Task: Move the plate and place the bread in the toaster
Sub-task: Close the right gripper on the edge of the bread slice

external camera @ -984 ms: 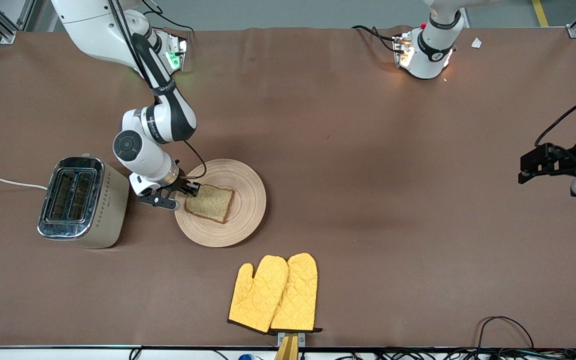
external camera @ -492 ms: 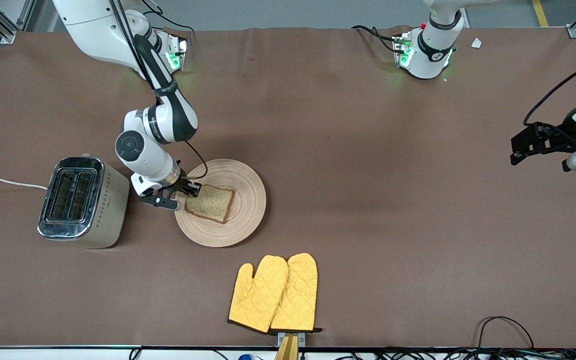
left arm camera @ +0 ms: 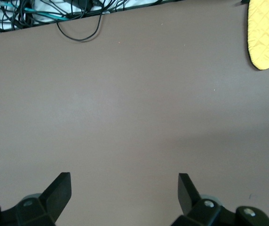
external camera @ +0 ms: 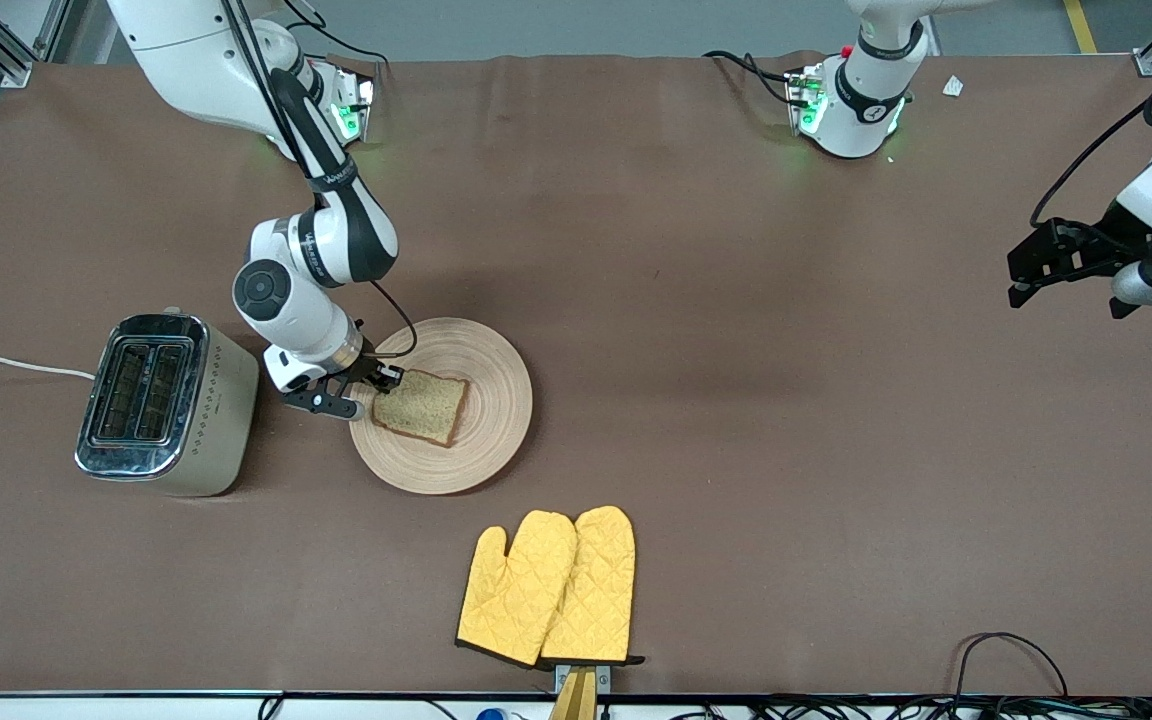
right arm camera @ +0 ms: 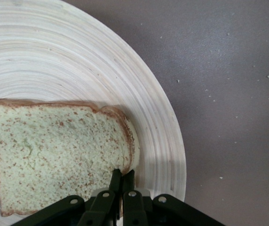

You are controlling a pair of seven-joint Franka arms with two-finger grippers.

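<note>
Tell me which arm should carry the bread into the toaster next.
Right. The right gripper is already shut on the bread at its edge on the plate, beside the toaster. The left gripper hangs open over bare table at its own end.

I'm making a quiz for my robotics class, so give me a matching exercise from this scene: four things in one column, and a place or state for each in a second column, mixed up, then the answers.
Column one:
1. bread
2. toaster
3. oven mitts
4. left gripper

Column two:
A. open, over bare table
B. lying on the plate, pinched at its edge by the right gripper
C. yellow, nearest the front camera
D. slots empty, toward the right arm's end of the table

Pairs: 1-B, 2-D, 3-C, 4-A
</note>
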